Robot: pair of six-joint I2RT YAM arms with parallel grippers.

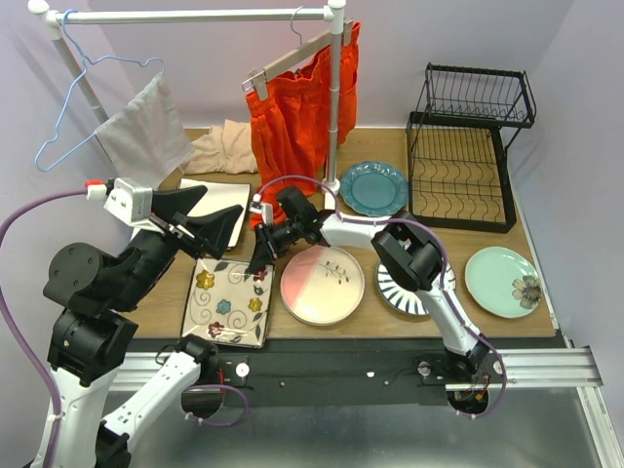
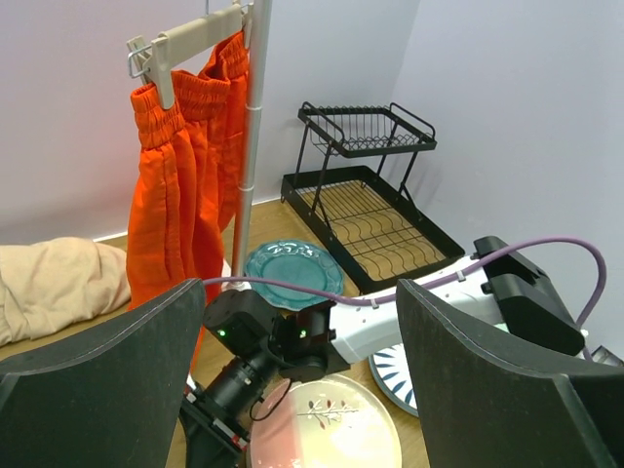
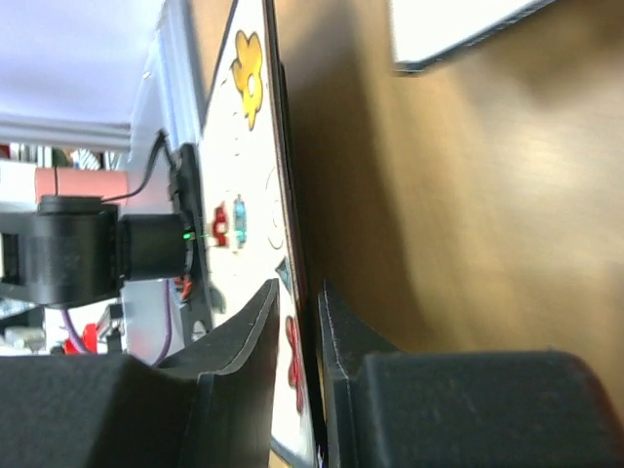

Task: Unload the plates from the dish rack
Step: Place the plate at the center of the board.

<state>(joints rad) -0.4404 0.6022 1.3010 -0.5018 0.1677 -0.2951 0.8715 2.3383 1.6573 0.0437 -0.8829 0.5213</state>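
The black wire dish rack [image 1: 458, 224] [image 2: 370, 219] stands at the back right with no plates in it. On the table lie a teal plate [image 1: 373, 188] [image 2: 292, 271], a pink and cream plate [image 1: 327, 288] [image 2: 336, 429], a blue-striped plate [image 1: 400, 292] [image 2: 390, 375] and a mint plate [image 1: 502, 281]. The square flowered plate [image 1: 229, 302] [image 3: 244, 146] lies at the front left. My right gripper [image 1: 261, 258] [image 3: 297, 292] straddles its back rim, jaws slightly parted, a thin gap showing. My left gripper [image 1: 219, 210] [image 2: 300, 302] hovers open over a plain white square plate [image 1: 219, 190] [image 3: 458, 29].
A white clothes rail [image 1: 195, 15] spans the back left, with orange shorts [image 1: 292, 117] [image 2: 185, 195], a blue hanger [image 1: 73, 107] and a grey cloth [image 1: 141, 136] on it. A beige cloth [image 1: 219, 146] [image 2: 54, 283] lies beneath. The right arm reaches across the striped plate.
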